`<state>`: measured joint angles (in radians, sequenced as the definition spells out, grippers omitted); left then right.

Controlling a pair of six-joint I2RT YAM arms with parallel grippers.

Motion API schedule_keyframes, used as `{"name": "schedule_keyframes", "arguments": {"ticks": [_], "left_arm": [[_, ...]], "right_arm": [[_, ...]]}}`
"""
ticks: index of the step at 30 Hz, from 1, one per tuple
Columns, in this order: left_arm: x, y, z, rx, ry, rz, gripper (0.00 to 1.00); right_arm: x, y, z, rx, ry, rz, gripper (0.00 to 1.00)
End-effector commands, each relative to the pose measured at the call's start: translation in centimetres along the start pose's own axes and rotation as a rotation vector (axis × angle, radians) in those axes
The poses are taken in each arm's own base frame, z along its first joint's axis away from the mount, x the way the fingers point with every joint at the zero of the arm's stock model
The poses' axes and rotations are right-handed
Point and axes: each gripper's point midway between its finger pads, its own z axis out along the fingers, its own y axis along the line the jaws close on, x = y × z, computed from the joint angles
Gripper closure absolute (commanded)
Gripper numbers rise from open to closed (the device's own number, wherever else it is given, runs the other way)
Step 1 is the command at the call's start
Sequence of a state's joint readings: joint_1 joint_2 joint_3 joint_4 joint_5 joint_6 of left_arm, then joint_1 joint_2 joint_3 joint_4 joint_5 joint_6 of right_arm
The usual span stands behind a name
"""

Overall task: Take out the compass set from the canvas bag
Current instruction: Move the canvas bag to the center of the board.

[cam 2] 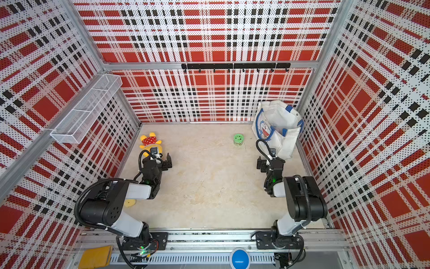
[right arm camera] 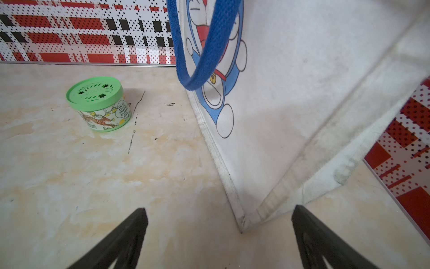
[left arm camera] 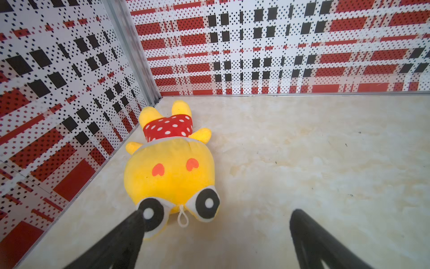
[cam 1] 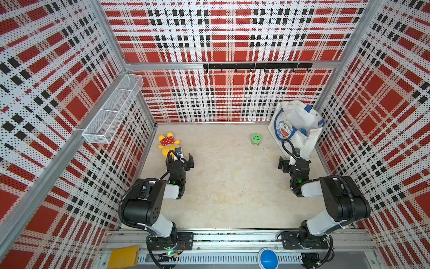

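The canvas bag (cam 1: pixel 300 121) (cam 2: pixel 279 121) stands upright in the far right corner, white with blue strap handles and a blue cartoon cat print. Its mouth faces up and white fabric and a bit of blue show inside; the compass set can't be made out for certain. My right gripper (cam 1: pixel 293 161) (cam 2: pixel 270 161) sits low in front of the bag. In the right wrist view it (right arm camera: pixel 220 209) is open and empty, with the bag's bottom corner (right arm camera: pixel 242 223) just beyond the fingertips. My left gripper (cam 1: pixel 183 160) (left arm camera: pixel 216 214) is open and empty on the left side of the floor.
A yellow plush toy (cam 1: pixel 168 143) (left arm camera: pixel 169 167) lies at the far left, close to one left fingertip. A green-lidded tin (cam 1: pixel 256 139) (right arm camera: pixel 99 104) stands left of the bag. A wire basket (cam 1: pixel 114 109) hangs on the left wall, a hook rail (cam 1: pixel 256 66) on the back wall.
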<state>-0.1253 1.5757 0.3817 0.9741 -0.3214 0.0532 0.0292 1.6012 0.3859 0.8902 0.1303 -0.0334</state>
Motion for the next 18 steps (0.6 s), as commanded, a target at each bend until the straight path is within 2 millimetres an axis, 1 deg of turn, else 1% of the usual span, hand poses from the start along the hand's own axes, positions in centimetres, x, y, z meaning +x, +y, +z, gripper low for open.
{"name": "schedule_keyframes", "arguments": {"ticks": [1,18], "left_arm": [[-0.19,0.13,0.06,-0.002,-0.009,-0.01,0.0],[-0.19,0.17,0.07,-0.003,-0.009,-0.01,0.0]], "right_arm": [[-2.03,0.46,-0.04,-0.028,-0.066,-0.008,0.0],[-2.0,0.48,0.01,-0.029,-0.065,-0.008,0.01]]}}
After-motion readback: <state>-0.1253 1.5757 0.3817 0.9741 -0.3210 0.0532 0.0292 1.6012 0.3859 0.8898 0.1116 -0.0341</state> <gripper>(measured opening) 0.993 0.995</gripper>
